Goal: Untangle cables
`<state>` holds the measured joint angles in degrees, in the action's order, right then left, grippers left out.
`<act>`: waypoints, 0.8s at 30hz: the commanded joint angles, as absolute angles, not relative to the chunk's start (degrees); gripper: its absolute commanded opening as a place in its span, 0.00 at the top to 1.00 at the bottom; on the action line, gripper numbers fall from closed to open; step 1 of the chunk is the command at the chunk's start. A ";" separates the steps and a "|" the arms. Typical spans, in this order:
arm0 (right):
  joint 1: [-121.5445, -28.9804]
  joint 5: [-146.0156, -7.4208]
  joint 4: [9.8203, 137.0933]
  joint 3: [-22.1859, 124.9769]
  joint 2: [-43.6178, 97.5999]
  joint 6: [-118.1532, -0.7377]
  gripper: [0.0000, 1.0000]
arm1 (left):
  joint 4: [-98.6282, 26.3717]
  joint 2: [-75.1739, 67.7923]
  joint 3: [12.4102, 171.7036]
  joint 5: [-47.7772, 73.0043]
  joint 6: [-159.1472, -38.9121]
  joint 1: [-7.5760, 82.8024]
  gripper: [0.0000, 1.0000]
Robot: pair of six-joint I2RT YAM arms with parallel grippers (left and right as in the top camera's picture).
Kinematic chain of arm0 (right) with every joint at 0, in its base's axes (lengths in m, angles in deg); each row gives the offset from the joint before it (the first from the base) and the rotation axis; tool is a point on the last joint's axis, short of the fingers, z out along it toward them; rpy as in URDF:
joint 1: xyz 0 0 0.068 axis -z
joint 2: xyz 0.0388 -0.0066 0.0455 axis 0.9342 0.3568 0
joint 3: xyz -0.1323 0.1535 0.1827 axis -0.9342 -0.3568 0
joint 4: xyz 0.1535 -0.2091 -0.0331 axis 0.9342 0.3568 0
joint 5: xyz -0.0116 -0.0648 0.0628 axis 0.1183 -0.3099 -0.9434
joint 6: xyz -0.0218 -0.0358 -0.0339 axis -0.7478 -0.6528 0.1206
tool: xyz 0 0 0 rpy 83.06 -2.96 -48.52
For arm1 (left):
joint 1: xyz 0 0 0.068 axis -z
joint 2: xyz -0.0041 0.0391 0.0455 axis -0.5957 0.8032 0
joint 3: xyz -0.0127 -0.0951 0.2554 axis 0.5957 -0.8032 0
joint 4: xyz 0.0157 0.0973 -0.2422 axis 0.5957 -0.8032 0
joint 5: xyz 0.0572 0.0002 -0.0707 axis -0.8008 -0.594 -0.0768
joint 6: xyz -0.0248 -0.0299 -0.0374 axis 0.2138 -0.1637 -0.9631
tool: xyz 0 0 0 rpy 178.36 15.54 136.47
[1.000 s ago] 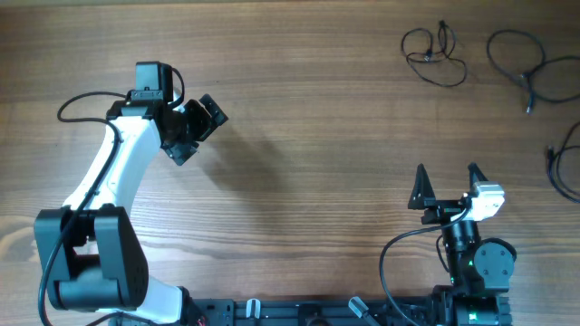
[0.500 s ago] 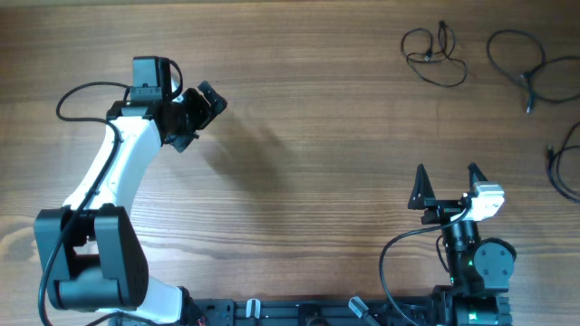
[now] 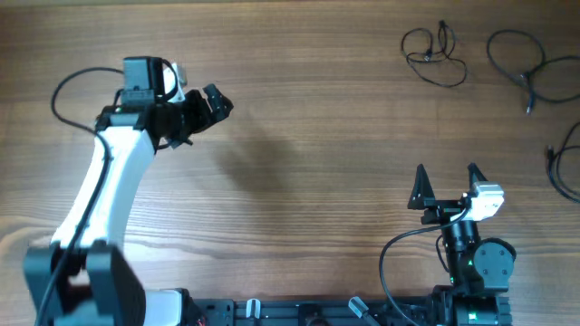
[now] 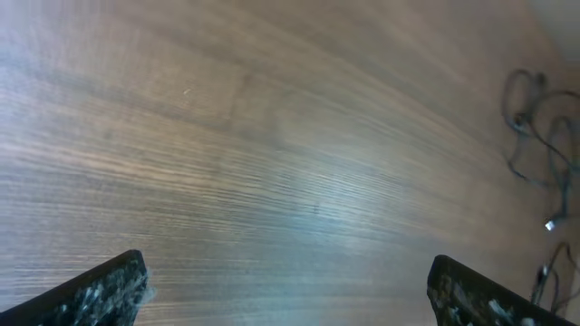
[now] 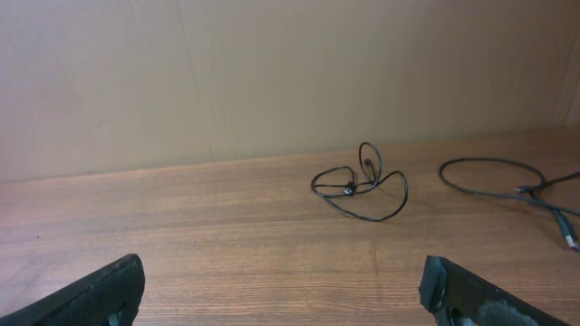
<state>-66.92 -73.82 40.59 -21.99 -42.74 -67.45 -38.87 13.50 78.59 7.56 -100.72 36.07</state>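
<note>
Thin black cables lie at the table's far right. A small looped cable [image 3: 433, 56] lies apart from a larger loop [image 3: 526, 62], and a third cable [image 3: 564, 163] runs off the right edge. The small loop shows in the right wrist view [image 5: 361, 186], with the larger one to its right [image 5: 507, 186]. Cables also show at the right edge of the left wrist view [image 4: 535, 136]. My left gripper [image 3: 207, 112] is open and empty at the far left, far from the cables. My right gripper [image 3: 447, 185] is open and empty near the front, below the small loop.
The wooden table [image 3: 308, 136] spreads between the two arms. A beige wall [image 5: 272, 72] stands behind the table's far edge. The left arm's own thick black wire [image 3: 72, 86] loops beside its white link.
My left arm has swung up and slightly left, its gripper turning toward the right. The right arm and the cables have not moved.
</note>
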 commanded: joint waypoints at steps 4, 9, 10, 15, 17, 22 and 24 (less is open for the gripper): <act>-67.32 -74.74 40.31 -22.19 -43.60 -68.28 0.00 | -41.63 -0.49 78.77 8.74 -92.92 35.92 0.00; -67.32 -74.74 40.31 -22.19 -43.57 -68.28 0.00 | -42.59 -15.83 73.85 7.89 -89.97 35.92 0.00; -67.32 -74.74 40.31 -22.19 -43.57 -68.28 0.00 | -42.00 -18.48 73.02 7.89 -89.99 35.92 0.00; -67.32 -74.74 40.31 -22.19 -43.57 -68.28 0.00 | -43.72 -30.87 72.43 7.89 -91.72 35.92 0.00; -67.32 -74.74 40.31 -22.19 -43.57 -68.28 0.00 | -46.13 -34.83 72.43 7.89 -91.70 35.92 0.00; -67.32 -74.74 40.31 -22.19 -43.57 -68.28 0.00 | -50.94 -41.08 72.43 7.91 -91.70 35.92 0.00; -67.32 -74.74 40.31 -22.19 -43.57 -68.28 0.00 | -54.04 -41.21 72.43 7.67 -91.65 35.92 0.00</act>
<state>-66.95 -73.82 40.62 -22.03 -42.90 -67.45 -51.44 -40.97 72.98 7.81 -91.81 36.07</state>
